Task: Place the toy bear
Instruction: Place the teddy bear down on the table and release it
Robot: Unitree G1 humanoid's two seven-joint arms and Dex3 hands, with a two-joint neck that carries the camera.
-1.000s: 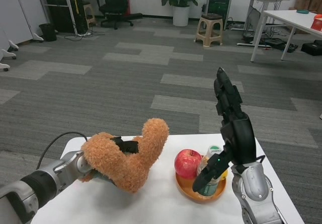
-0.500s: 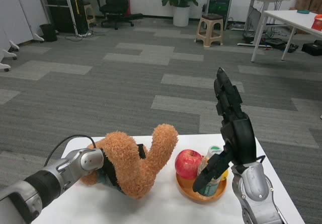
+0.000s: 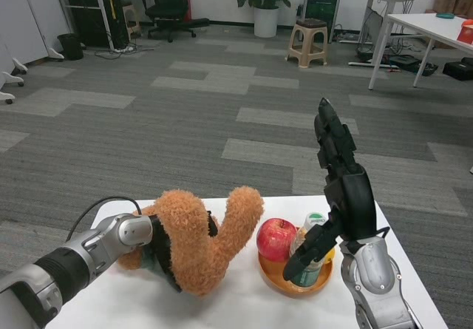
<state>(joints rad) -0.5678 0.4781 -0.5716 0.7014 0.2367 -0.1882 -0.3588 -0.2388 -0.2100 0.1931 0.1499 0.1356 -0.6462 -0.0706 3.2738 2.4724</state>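
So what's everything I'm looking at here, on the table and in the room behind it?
toy bear: one, orange-brown, on the table left of the dish
table: one, white, in front
dish: one, orange, on the table's right part
apple: one, red, in the dish
bottle: one, green with a pale cap, in the dish, partly hidden by the right hand
stool: one, beige, far back
office chair: one, black, back left
potted plant: one, green in a white pot, back centre
left hand: black, gripping the toy bear
right hand: black, raised, holding nothing
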